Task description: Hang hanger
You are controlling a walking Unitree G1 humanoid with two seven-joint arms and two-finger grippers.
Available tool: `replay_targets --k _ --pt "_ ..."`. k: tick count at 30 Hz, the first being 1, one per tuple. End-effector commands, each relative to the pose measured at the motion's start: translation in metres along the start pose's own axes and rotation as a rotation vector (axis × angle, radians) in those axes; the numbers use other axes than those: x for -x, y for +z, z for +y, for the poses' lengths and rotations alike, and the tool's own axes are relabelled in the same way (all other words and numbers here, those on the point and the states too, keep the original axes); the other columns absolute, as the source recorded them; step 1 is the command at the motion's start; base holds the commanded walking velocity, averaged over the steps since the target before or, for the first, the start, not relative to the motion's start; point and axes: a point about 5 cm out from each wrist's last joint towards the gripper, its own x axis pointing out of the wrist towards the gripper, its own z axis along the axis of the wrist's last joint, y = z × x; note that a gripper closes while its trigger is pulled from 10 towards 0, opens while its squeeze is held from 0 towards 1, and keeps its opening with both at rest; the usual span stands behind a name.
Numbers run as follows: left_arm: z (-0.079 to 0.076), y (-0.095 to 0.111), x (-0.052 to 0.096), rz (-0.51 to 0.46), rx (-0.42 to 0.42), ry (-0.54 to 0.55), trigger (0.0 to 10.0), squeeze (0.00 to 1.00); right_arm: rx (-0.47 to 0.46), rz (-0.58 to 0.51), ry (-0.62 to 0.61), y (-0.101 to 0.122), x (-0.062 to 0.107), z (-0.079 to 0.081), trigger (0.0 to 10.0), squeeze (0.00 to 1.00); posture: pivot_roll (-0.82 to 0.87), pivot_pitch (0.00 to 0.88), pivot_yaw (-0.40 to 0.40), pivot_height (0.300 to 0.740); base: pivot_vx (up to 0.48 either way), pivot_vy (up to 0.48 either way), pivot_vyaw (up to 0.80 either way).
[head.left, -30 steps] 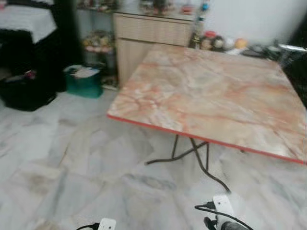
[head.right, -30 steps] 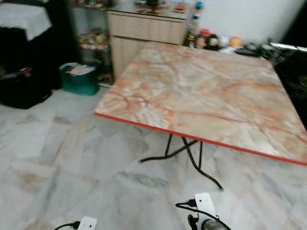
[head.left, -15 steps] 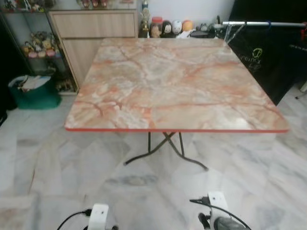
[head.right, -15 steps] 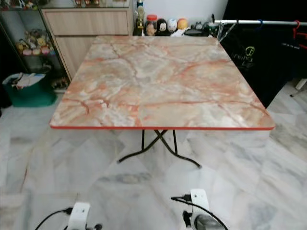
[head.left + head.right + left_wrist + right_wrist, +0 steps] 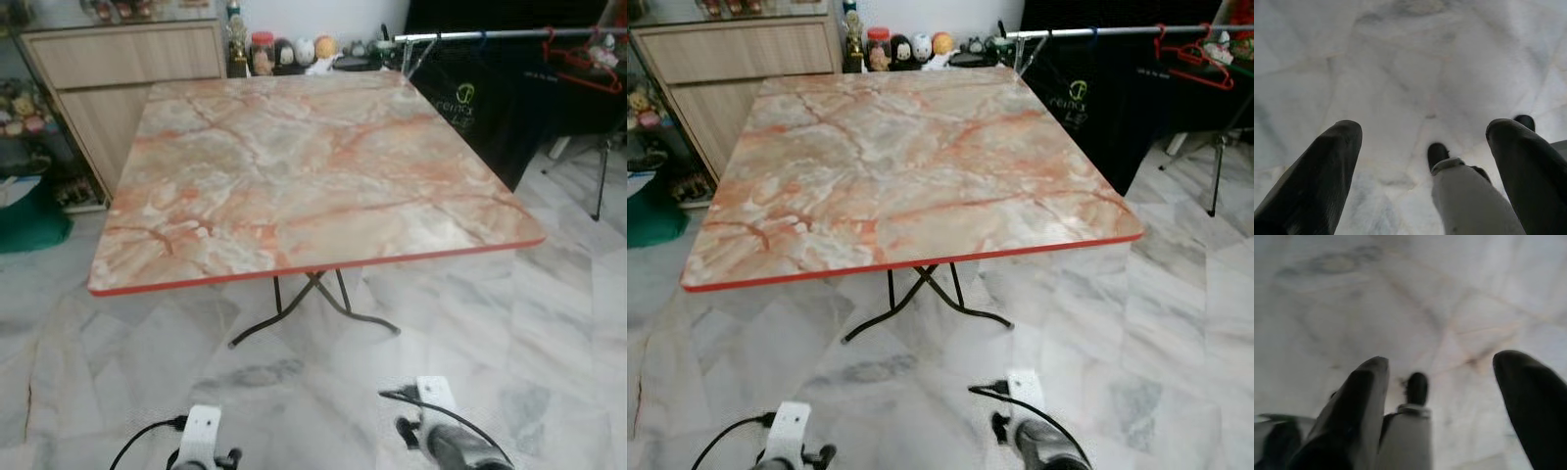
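Claw on the left (image 5: pixel 1425 128): down low over the white floor (image 5: pixel 549 323), 2 black fingers (image 5: pixel 1327 161) spread wide, nothing held. Claw on the right (image 5: pixel 1444 361): same thing, down low, wide open, nothing held. Both just hanging by the legs for now.

Big change from 1 second ago: a turn of the head to the right. No move by the table (image 5: pixel 294 176) itself, only a slide to the left in the picture. Green bin (image 5: pixel 29 215) now almost off the left edge. Wood cupboard (image 5: pixel 127 69) now up in the far left corner.

At the top right: a long silver rail (image 5: pixel 490 35) behind the table's far corner. Red hanger (image 5: pixel 578 61) already hooked on that rail, near its right end. Black cloth (image 5: pixel 470 98) with a green mark hanging under the rail too. Little jars and toys (image 5: pixel 294 49) in a row behind the table.

Good news for the job: hanging place found at last. Still well apart from the claws, though, with the table in between. No loose hanger anywhere on the table or the floor. Likely next: walk around the table's right side, get close to the rail, then look for a hanger to hang.
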Motion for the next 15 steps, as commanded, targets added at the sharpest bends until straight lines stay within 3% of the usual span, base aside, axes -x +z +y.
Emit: replay_targets --k 1,15 --pt "-0.0017 -0.0025 0.0001 0.017 -0.016 -0.014 10.0 0.00 -0.019 0.006 -0.013 -0.0034 0.0005 -0.0054 10.0 0.00 -0.05 0.000 0.006 0.740 0.000 -0.289 0.00" --pt "-0.0005 -0.0019 0.0000 0.021 -0.022 -0.018 10.0 0.00 -0.033 0.008 -0.012 -0.0032 0.0003 -0.0040 10.0 0.00 -0.05 0.000 0.015 0.740 0.000 -0.340 0.00"
